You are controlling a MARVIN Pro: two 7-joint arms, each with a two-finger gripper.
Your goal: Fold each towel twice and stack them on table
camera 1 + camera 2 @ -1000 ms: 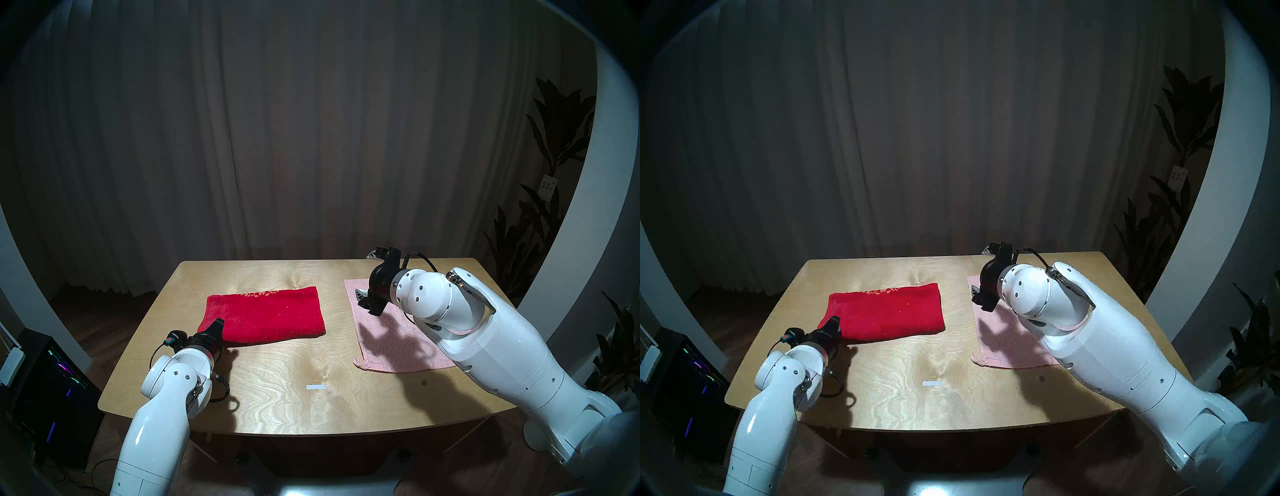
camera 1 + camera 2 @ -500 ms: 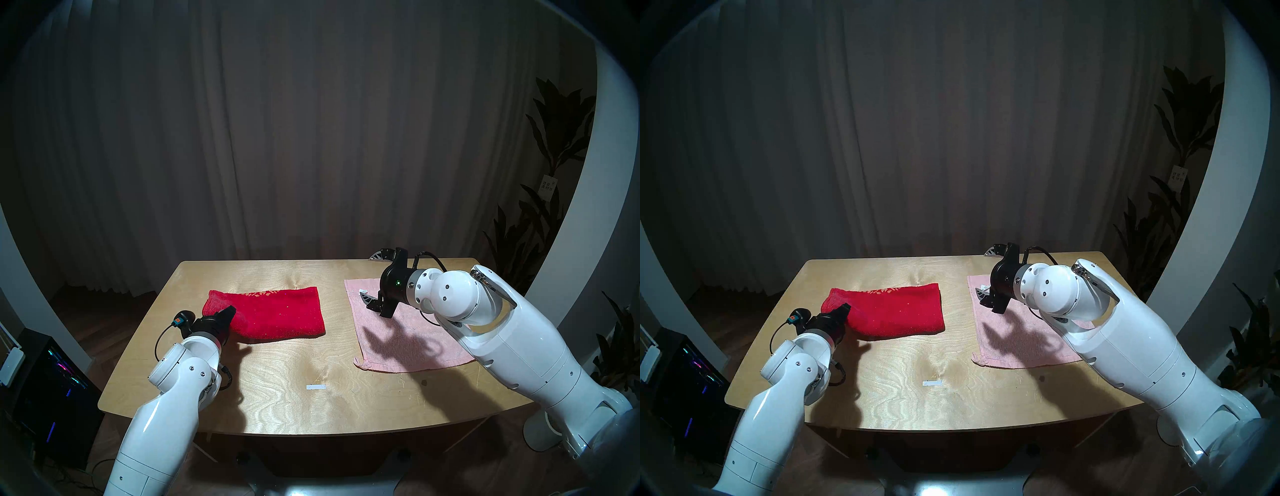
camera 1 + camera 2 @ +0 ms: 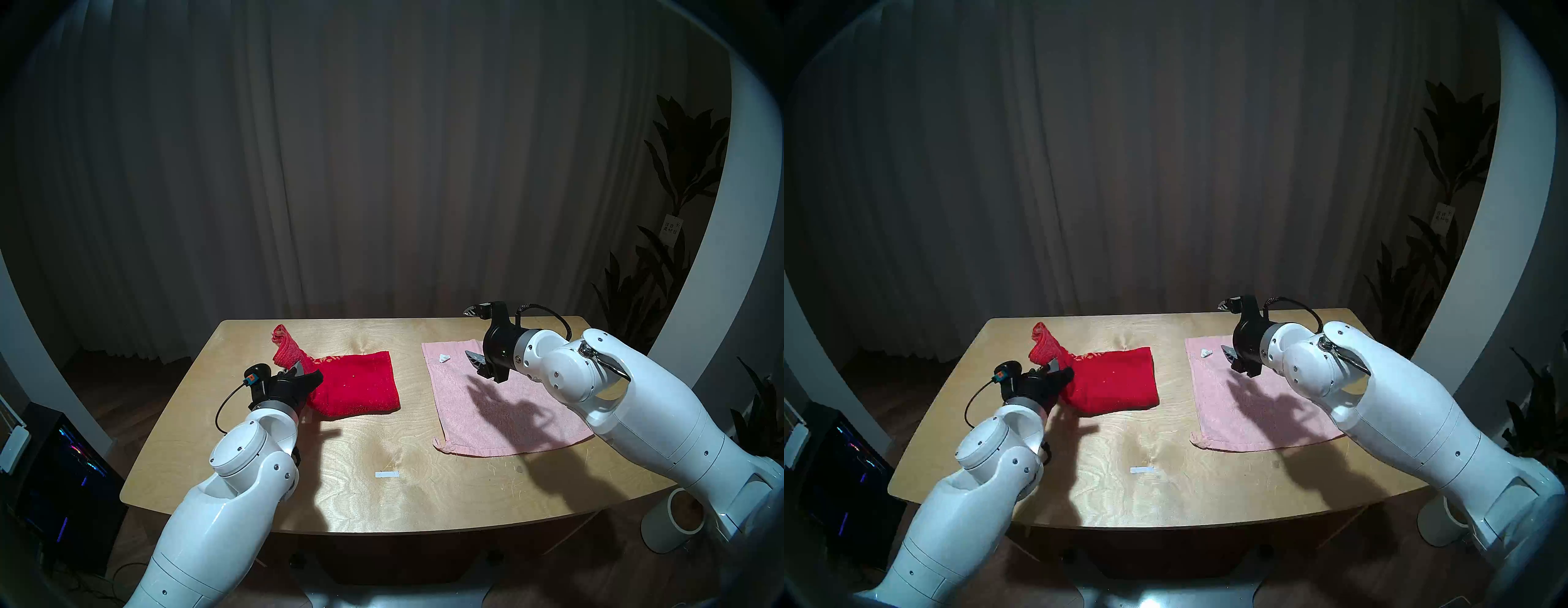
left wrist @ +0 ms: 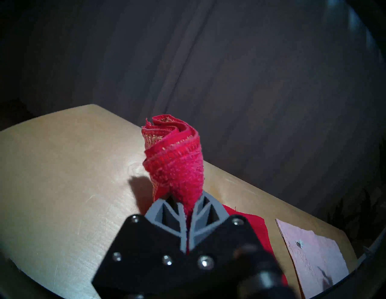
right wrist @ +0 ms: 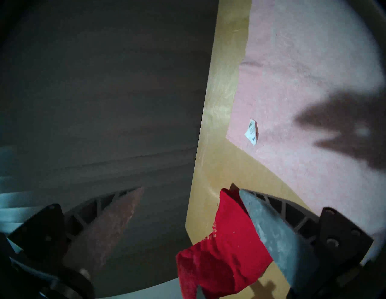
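Pinched between the left gripper's [image 4: 186, 225] matt grey ribbed plastic fingers [image 4: 167, 217], the red towel [image 4: 177, 167] is rough looped terry with a woven gold-thread edge. Below the right gripper [image 3: 475, 339], the pink towel [image 3: 500, 407] looks soft, nubbly cloth. The table [image 3: 348, 479] is smooth, faintly glossy grained plywood.

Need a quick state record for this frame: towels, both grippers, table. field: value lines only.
red towel: folded once, left end lifted off the table and bunched
pink towel: flat, unfolded, white label near its far left corner
left gripper: shut on the red towel's left end, raised above the table
right gripper: open, empty, held above the pink towel's far part, not touching it
table: light wood; small white strip near the front middle
stack: not yet made, towels lie apart
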